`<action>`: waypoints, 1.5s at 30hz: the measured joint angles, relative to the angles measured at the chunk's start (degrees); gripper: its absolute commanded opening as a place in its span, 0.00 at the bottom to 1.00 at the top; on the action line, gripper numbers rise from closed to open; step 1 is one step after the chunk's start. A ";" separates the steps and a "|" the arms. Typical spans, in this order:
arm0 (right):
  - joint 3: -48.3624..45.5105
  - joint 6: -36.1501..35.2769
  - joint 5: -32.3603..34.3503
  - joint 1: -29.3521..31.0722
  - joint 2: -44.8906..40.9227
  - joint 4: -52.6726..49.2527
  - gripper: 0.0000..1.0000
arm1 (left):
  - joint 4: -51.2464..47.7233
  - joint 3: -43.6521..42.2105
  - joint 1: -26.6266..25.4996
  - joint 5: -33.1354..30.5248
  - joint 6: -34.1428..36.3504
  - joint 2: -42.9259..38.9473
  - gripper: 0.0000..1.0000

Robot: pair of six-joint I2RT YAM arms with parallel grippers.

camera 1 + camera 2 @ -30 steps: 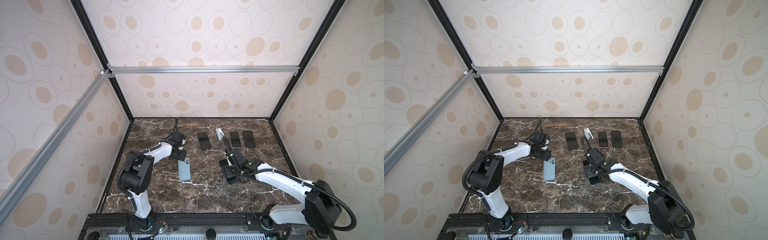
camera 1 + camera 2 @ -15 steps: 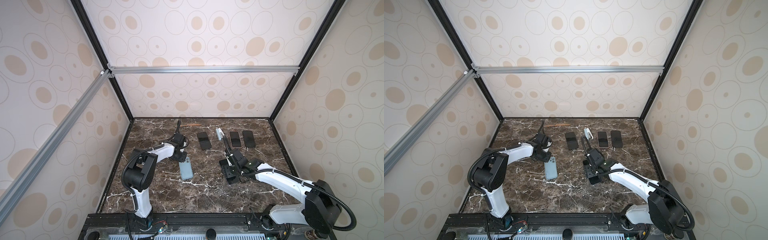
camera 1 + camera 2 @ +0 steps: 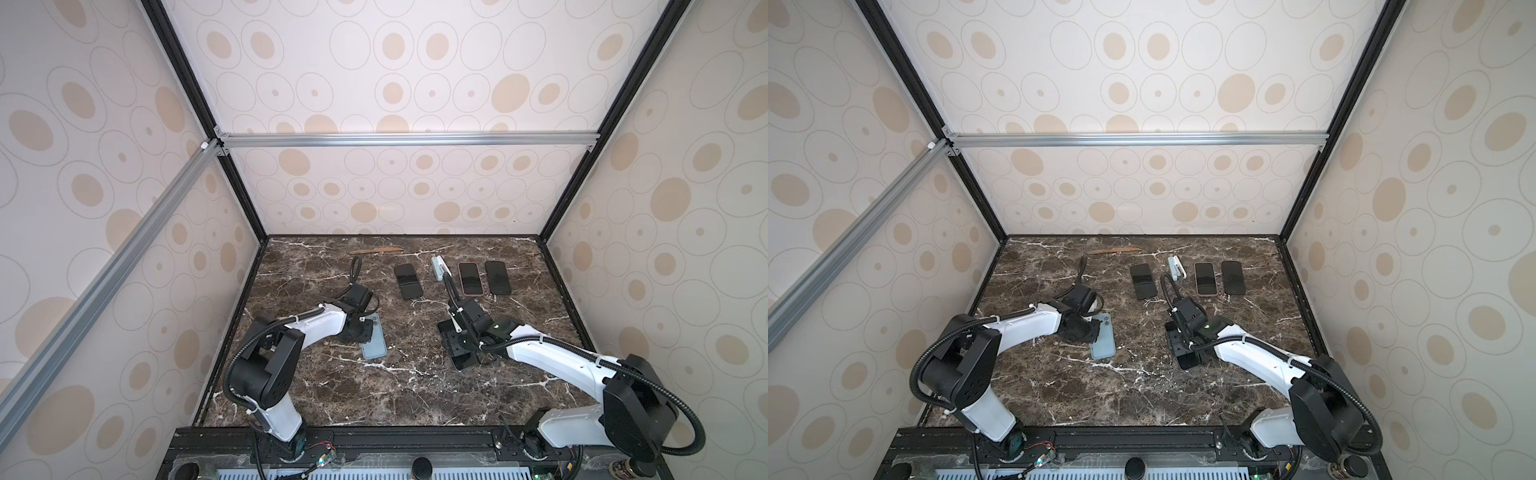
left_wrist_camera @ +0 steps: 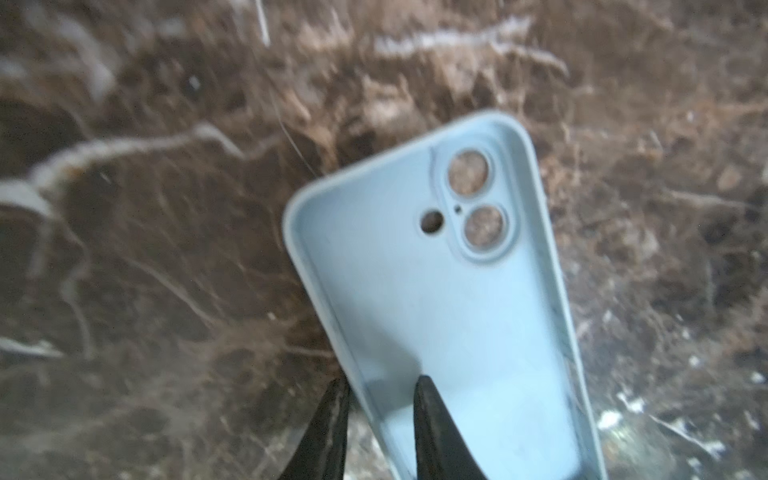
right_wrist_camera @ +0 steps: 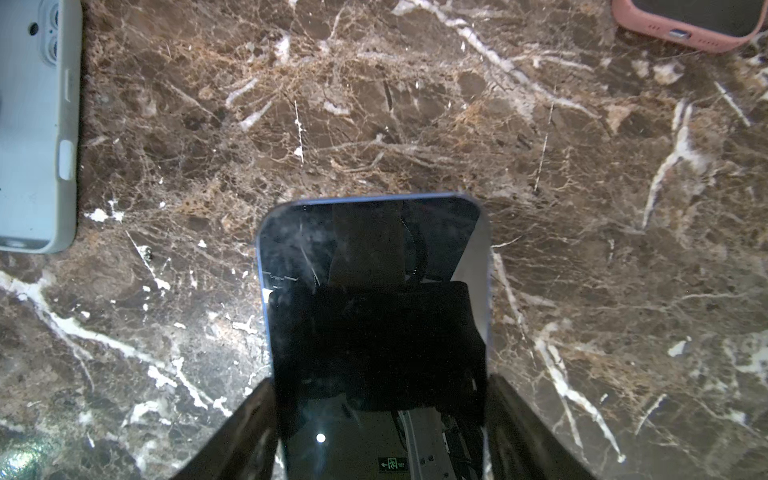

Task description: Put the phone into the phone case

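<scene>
Watching remotely, I saw the left gripper [image 4: 380, 382] narrowly pinching a wall of the phone case [image 4: 436, 291]; the right gripper [image 5: 380, 382] clasped the phone [image 5: 374, 249].

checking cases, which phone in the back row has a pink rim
The pink-cased phone, second from the right in that row; its rim alone shows pink.

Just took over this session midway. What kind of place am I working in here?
Most likely an enclosed robot test cell, not a home: patterned wall panels on an aluminium frame box in a marble-look tabletop, with phones lined up at the back.
</scene>
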 measured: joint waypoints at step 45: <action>0.02 -1.09 1.16 0.00 -2.69 -1.38 0.36 | 2.93 -14.08 -9.94 1.77 -21.70 -15.72 0.45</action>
